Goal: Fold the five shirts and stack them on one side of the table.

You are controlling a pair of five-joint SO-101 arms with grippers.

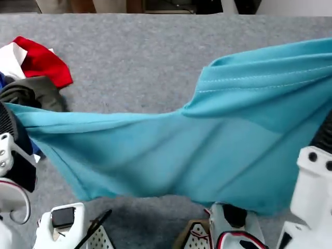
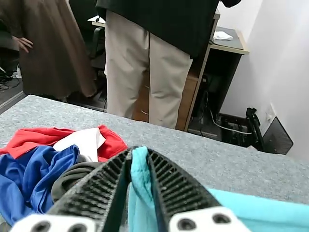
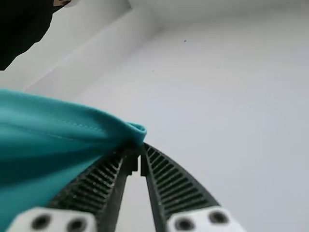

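The grey felt table (image 1: 129,57) is carrying everything. Above it the teal shirt (image 1: 207,150) is hanging stretched between the two arms, sagging along its lower edge, with a stitched hem running across its raised right end in the high view. At the table's far left corner a heap of unfolded shirts is lying. The red shirt (image 1: 41,62) is spreading along the far side, the blue shirt (image 2: 29,174) is bunching beside it, the dark olive shirt (image 1: 28,93) is sitting nearest the teal cloth and appears to touch its edge, and the white shirt (image 1: 10,59) is lying against the red one. The left gripper (image 2: 137,153) is pinching the left end of the teal shirt, its ribbed jaws narrow, with a thin fold of cloth standing up between them. The right gripper (image 3: 138,153) is gripping the stitched hem at the other end, its jaws almost meeting at the tips where the cloth is bunching over them.
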